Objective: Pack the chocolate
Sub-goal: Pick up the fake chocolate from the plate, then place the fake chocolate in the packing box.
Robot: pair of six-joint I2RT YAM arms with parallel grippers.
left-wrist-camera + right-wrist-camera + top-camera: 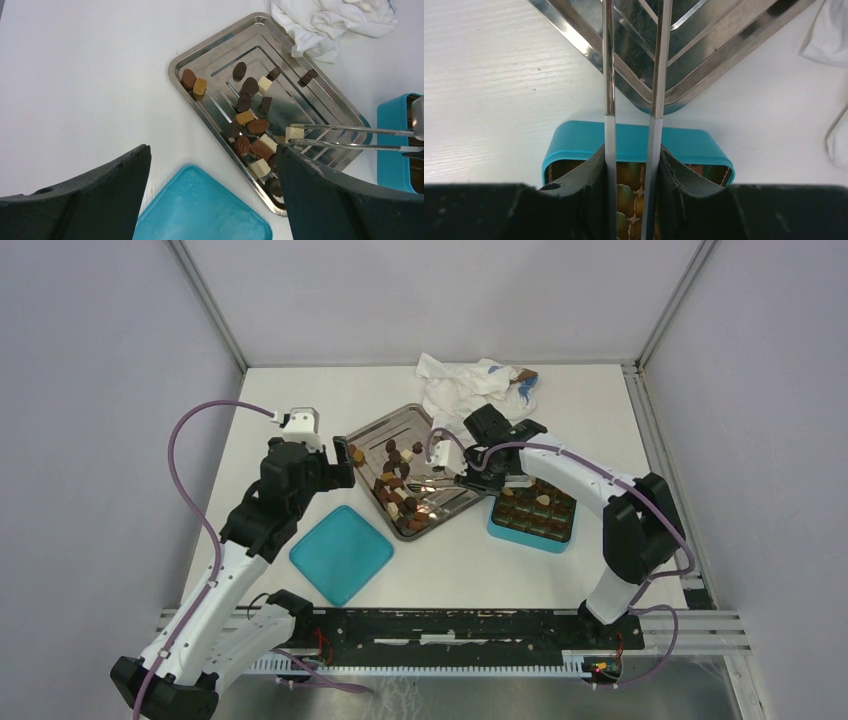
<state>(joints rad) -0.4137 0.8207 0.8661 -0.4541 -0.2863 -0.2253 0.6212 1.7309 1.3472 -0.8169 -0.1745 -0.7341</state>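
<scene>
Several chocolate pieces (248, 117), dark brown, light brown and cream-white, lie in a steel tray (200, 105), also seen from above (372, 430). My right gripper (632, 150) is shut on metal tongs (609, 75) and hovers over the open teal box (532, 512), which holds several chocolates. The tongs (350, 137) reach into the tray, their tips on either side of a cream-white piece (294, 133). I cannot tell whether it is pinched. My left gripper (212, 147) is open and empty, above the table beside the tray's left edge.
The teal lid (342, 552) lies flat on the table near the left gripper, also in the left wrist view (200, 210). A crumpled white cloth with blue marks (470, 385) lies behind the tray. The cage walls stand around the table.
</scene>
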